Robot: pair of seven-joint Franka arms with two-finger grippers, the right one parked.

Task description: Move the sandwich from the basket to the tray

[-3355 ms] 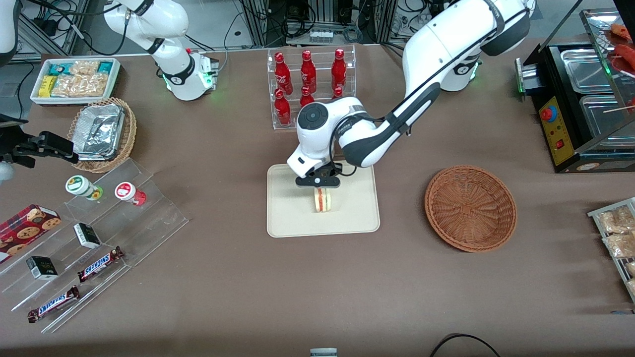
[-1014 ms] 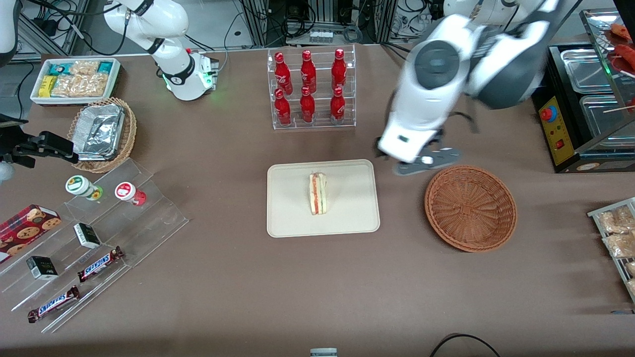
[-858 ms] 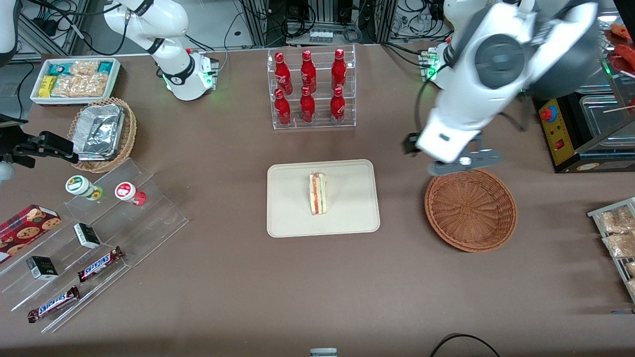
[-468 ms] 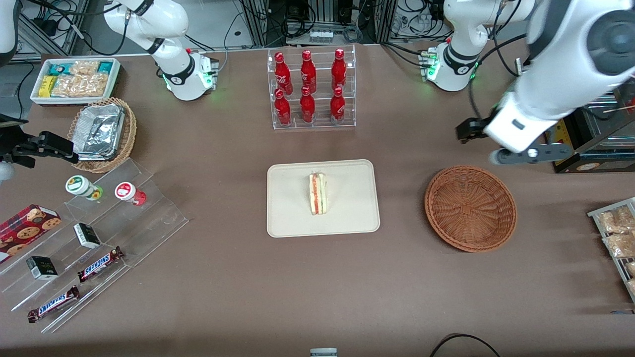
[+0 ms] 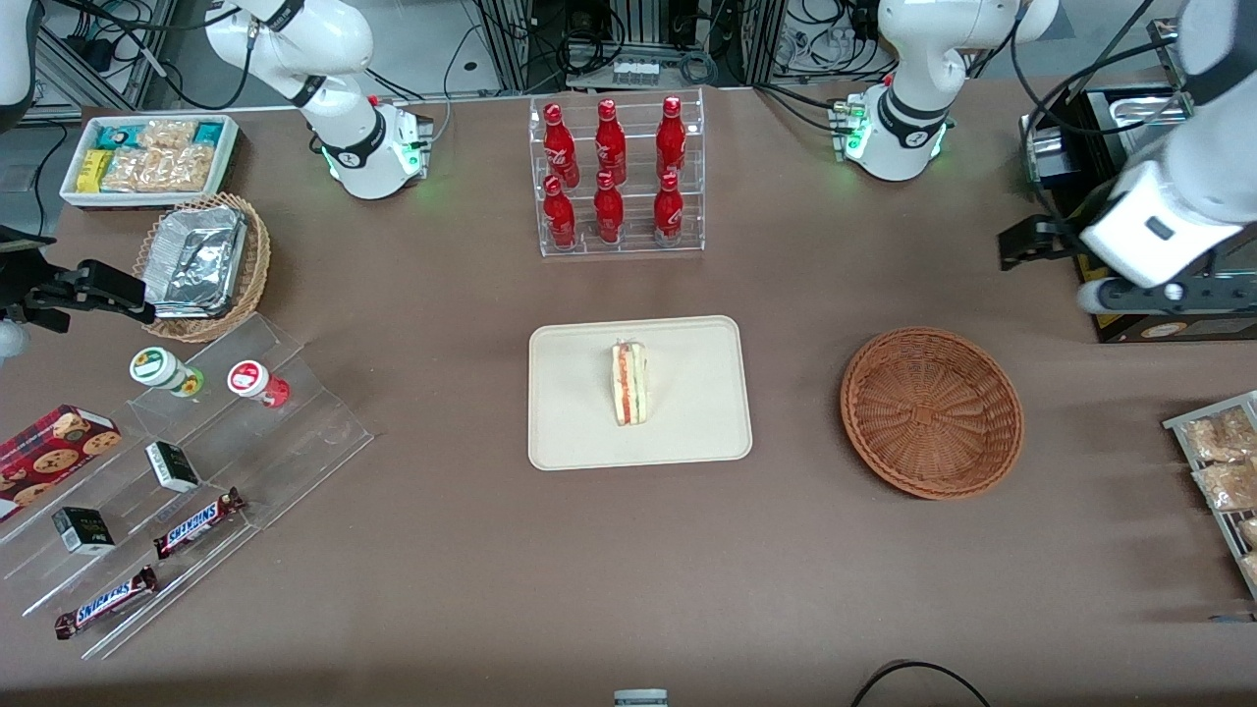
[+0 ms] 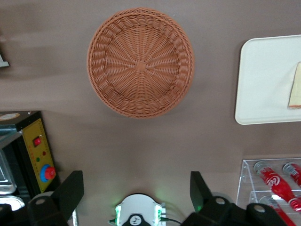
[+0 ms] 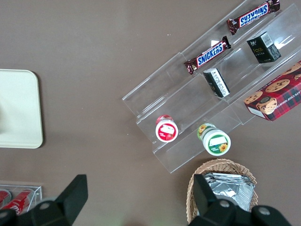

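The sandwich (image 5: 629,383) stands on edge in the middle of the cream tray (image 5: 579,432), with nothing touching it. Only one end of the sandwich (image 6: 295,92) shows on the tray (image 6: 263,80) in the left wrist view. The reddish-brown wicker basket (image 5: 931,412) sits beside the tray toward the working arm's end, and the basket (image 6: 140,68) holds nothing. My gripper (image 5: 1164,295) hangs high above the table at the working arm's end, farther from the front camera than the basket. The gripper (image 6: 135,193) is open, its fingers spread wide with nothing between them.
A clear rack of red bottles (image 5: 614,177) stands farther from the front camera than the tray. A black appliance (image 5: 1129,255) sits under my gripper. Snack packets on a rack (image 5: 1223,471) lie near the basket. Acrylic steps with snacks (image 5: 187,462) and a foil-filled basket (image 5: 201,265) occupy the parked arm's end.
My gripper let go of the sandwich on the tray, then rose and swung past the basket to the working arm's end. The sandwich stays on the tray.
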